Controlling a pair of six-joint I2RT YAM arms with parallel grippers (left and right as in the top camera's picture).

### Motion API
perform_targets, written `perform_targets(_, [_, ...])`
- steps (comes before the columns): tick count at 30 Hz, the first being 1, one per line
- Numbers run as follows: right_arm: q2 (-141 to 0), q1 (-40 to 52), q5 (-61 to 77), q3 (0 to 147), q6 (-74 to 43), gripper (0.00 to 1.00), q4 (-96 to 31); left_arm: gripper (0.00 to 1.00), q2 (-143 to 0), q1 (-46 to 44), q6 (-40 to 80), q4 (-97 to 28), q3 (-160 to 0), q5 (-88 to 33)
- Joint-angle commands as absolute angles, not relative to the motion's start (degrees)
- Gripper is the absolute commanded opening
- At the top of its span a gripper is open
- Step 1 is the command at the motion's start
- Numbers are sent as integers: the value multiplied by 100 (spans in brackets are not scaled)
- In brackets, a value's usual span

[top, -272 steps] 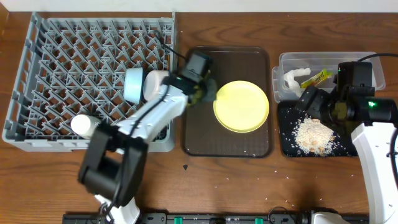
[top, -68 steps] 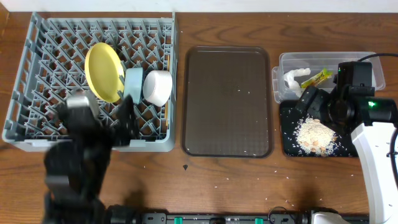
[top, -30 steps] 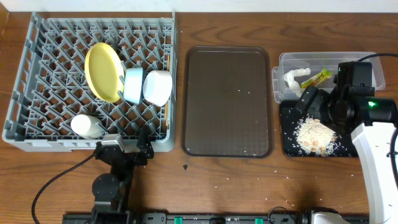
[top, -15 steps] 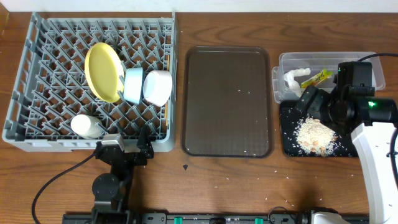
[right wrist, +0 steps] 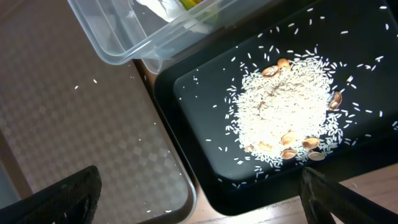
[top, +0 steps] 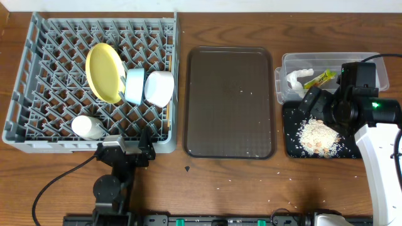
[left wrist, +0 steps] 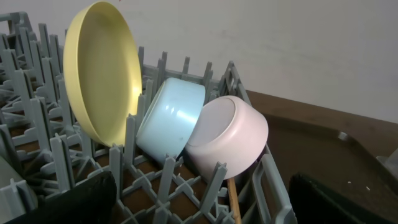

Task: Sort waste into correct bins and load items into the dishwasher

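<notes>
The yellow plate [top: 103,72], light blue bowl [top: 134,86] and white bowl [top: 160,88] stand on edge in the grey dishwasher rack [top: 16,94]. A white cup [top: 86,127] lies near its front, and a chopstick [left wrist: 232,199] pokes through the lattice. My left gripper [top: 125,149] sits open and empty at the rack's front edge. The clear tub [top: 370,58] holds the tissue [top: 294,80] and wrapper [top: 319,77]. Food scraps [top: 316,136] are piled in the black tray [top: 289,141]. My right gripper [top: 326,105] hovers open above that tray's left part.
A dark brown serving tray [top: 229,103] lies between the rack and the bins, with a few stray grains on it. A small dark chip lies on the wooden table [top: 251,188] in front. The left arm's cable [top: 56,182] loops over the table's front left.
The yellow plate has gone from the brown tray into the rack, and the left arm has drawn back to the rack's front edge. Nothing has moved in the last second.
</notes>
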State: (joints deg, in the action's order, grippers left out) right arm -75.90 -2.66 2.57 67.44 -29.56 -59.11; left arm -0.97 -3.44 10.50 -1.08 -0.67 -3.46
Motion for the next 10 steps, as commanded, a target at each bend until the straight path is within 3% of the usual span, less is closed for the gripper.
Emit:
perform_targets(1, [-7516,-270,193,6775,-2954,99,-5920,89,-104,-357,1017,-377,-23,-357])
perform_targets(10, [-7516,-270,193,6775,-2954,99,-5920,89,-104,-357,1017,-379,-23,-357])
